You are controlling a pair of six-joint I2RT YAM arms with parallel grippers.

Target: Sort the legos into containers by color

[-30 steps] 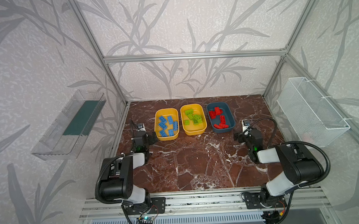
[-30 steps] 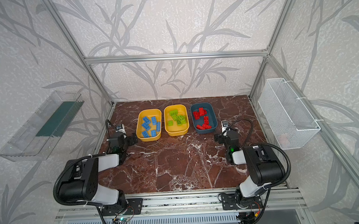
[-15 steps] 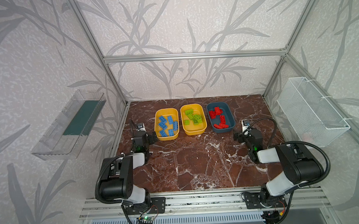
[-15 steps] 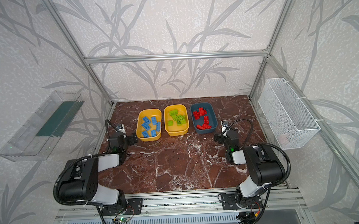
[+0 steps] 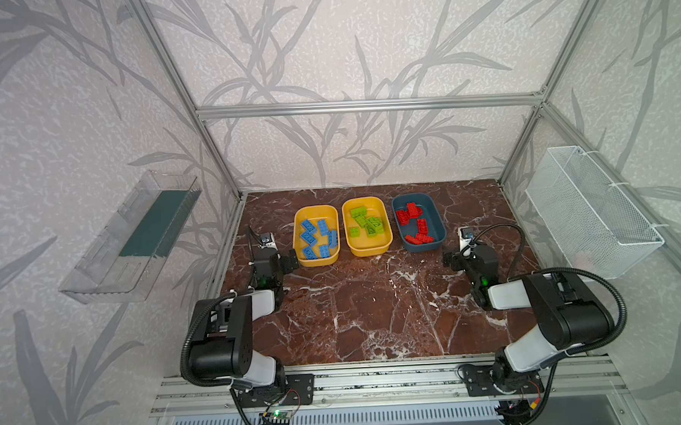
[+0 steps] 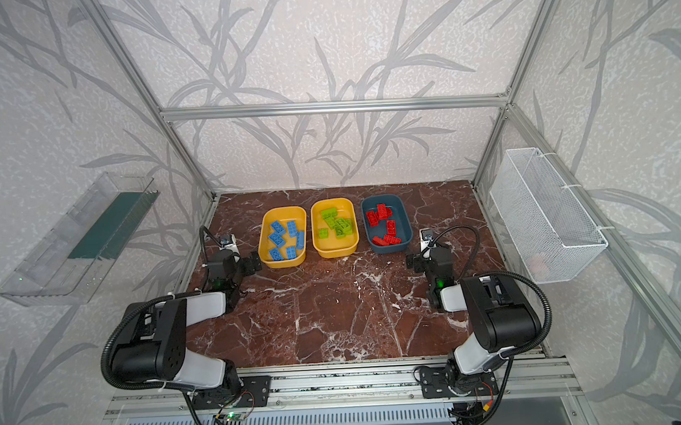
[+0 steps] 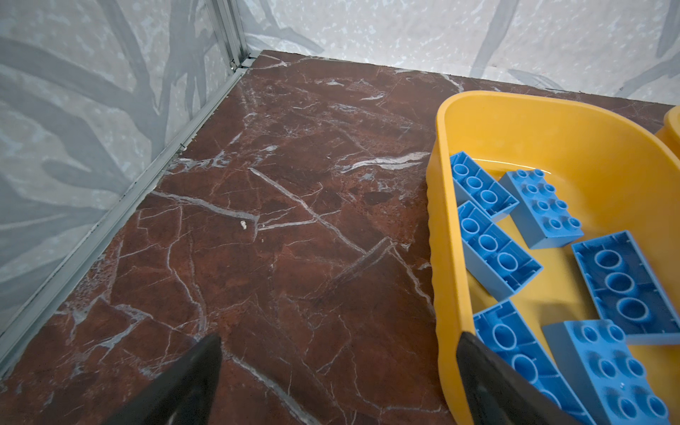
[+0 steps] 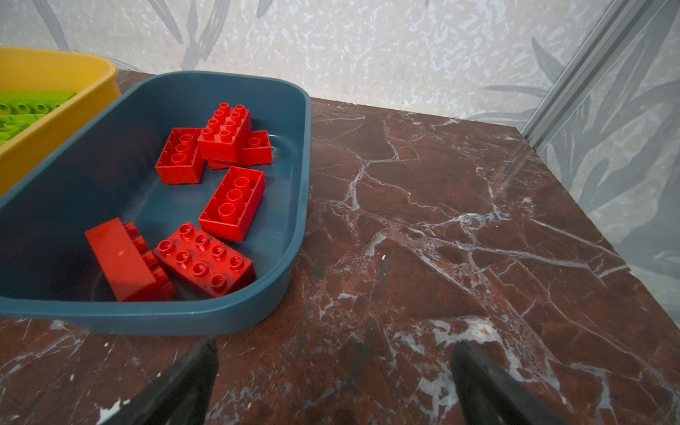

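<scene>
Marbled red-brown tabletop [image 5: 374, 306] looks the same to us as it did a second ago: no brick, tub or arm has shifted. We take the middle yellow tub [image 5: 368, 252] as our mark; it holds the green legos [image 5: 367, 222]. Just to its left the second yellow tub [image 5: 317, 262] holds the blue legos [image 5: 316, 238], and just to its right the teal tub [image 5: 425, 247] holds the red legos [image 5: 412, 212]. We find no loose brick on the open marble, so we judge the sorting finished and both arms idle.

The left gripper [image 7: 340, 336] stands wide and empty, nearer us and left of the mark. One of its fingers is over the near corner of the blue-brick tub; whether it touches the rim we cannot tell. The right gripper [image 8: 335, 346] is equally wide and empty, nearer us and right of the mark, beside the teal tub.

Some marble is hidden beneath the arms. The green pile overlaps, so we cannot count it, and one red brick lies half under another. Something pale sits in the wire basket [image 6: 548, 212]; we cannot make it out.
</scene>
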